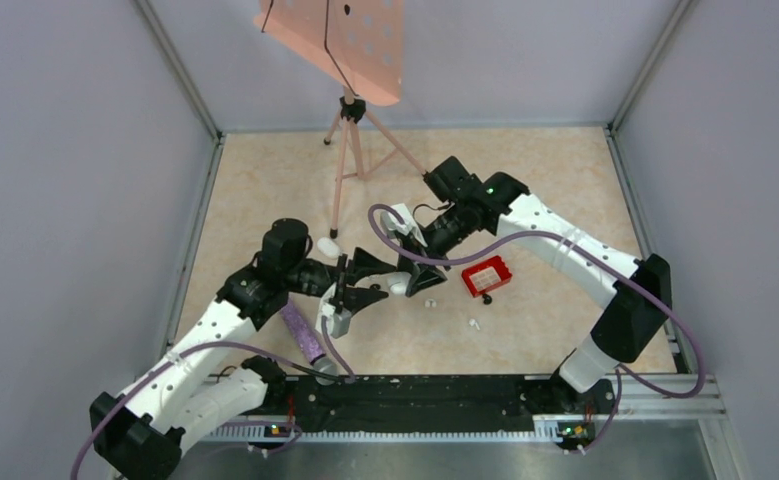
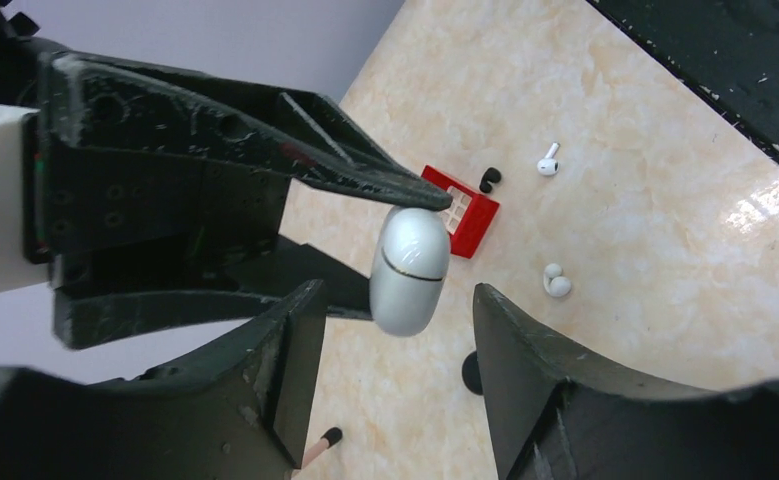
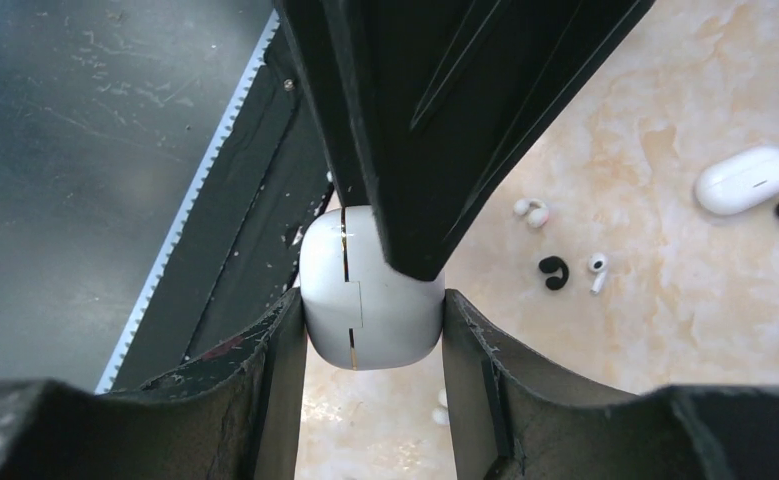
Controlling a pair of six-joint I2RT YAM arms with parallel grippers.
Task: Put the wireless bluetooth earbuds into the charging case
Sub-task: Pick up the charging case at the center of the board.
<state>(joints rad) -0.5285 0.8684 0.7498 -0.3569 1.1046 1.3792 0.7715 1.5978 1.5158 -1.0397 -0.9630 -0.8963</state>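
Right gripper [image 3: 370, 300] clamps the small glossy white pebble-shaped charging case [image 2: 410, 270] above the beige marbled table [image 2: 645, 330]. Left gripper [image 2: 397, 288] stands half-wide, its fingers flanking the case with gaps visible. Tiny white wireless earbuds [image 2: 555, 282] lie loose near the red square basket [image 2: 462, 215].

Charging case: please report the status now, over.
Right fingers shut on charging case, held above table. Left fingers open at it, no grip seen. Several earbuds loose on table. In the way: case is closed.

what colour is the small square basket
The basket is red, clearest in the left wrist view.
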